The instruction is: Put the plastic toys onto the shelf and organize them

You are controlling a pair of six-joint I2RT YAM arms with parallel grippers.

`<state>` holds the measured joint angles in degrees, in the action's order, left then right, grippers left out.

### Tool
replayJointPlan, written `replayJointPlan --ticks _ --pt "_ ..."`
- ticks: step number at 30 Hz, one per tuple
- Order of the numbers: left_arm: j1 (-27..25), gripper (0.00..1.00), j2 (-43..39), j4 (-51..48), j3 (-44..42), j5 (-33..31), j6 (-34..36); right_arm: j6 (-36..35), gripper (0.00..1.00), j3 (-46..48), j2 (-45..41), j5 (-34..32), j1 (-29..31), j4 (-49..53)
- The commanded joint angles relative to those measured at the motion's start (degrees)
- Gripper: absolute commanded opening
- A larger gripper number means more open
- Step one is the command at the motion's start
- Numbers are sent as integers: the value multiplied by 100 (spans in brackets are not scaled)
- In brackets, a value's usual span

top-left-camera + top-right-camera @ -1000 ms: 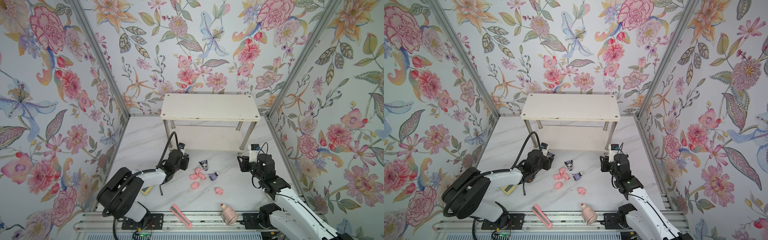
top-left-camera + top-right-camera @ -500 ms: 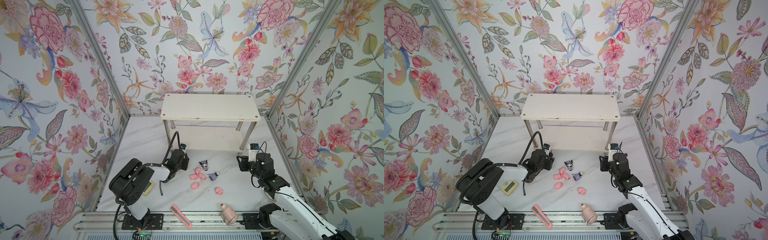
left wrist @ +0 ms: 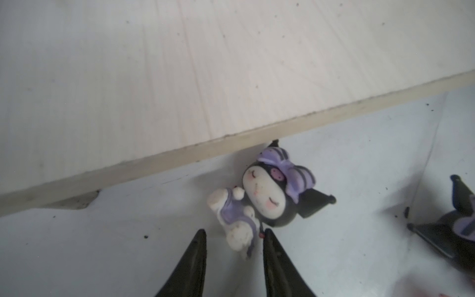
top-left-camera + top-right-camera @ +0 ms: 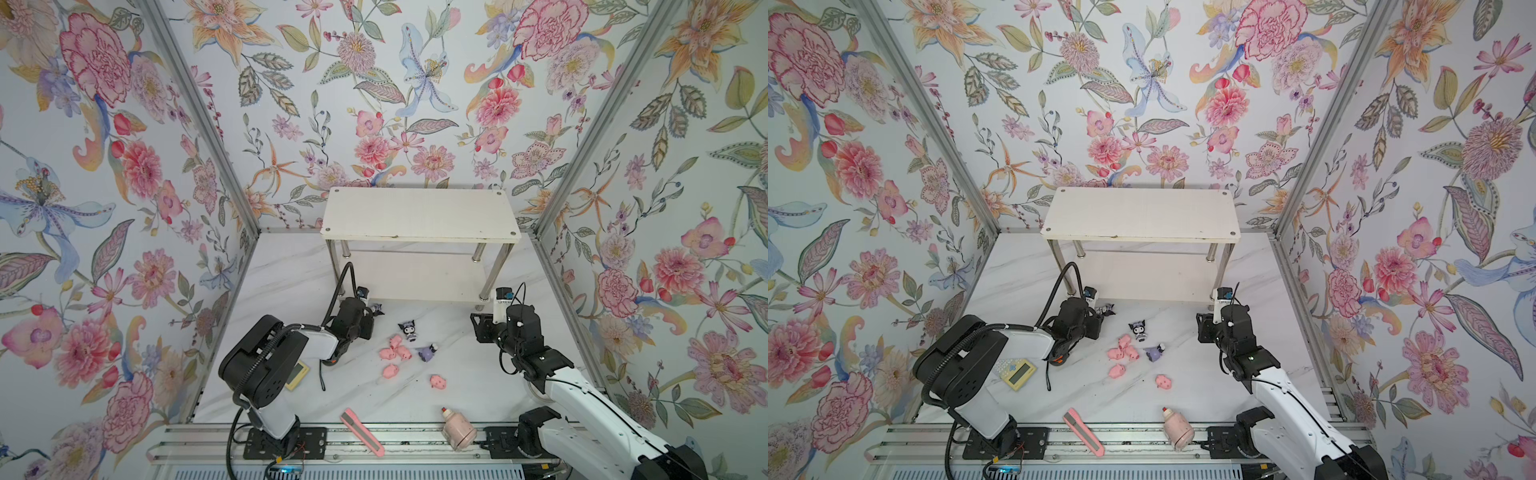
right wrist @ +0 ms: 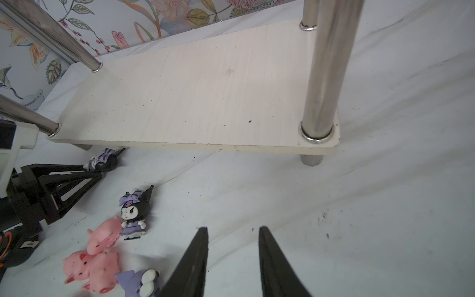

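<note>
The left gripper [image 3: 235, 231] has its fingers apart on either side of the legs of a purple-white horned figurine [image 3: 267, 195]. The toy lies on the bench, hard against the front edge of the lower board of the shelf [image 3: 180, 77]. A gap shows beside 1 finger, so the hold does not look closed yet.

The feet give a thin purchase, so reaching a little further to close on the body looks safer. 1 horn pokes under the board edge, so the toy probably needs drawing back before it is lifted, or it may snag.

The right gripper [image 5: 233, 228] hovers over bare bench with its fingers apart and empty. The 5 pink pigs [image 4: 395, 353] and the standing figurine [image 4: 409, 330] are on the bench in front of the shelf.

In both top views the left wrist covers its own fingers and most of the toy. The horn tip under the board is out of sight, and I cannot tell whether the other finger touches.
</note>
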<state>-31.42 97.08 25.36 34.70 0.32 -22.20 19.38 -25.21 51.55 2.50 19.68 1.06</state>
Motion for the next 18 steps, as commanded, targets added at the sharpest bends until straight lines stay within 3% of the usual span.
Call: replayJointPlan --ticks 1,12,18 --pt "65 29 -56 40 55 93 12 58 35 -247 22 -75 61 -80" --pt "59 16 -612 -161 -250 259 -90 135 35 -358 138 -30 286 -165" --pt "-256 13 -1245 -428 -538 93 -221 130 35 -599 614 -26 524 -348"
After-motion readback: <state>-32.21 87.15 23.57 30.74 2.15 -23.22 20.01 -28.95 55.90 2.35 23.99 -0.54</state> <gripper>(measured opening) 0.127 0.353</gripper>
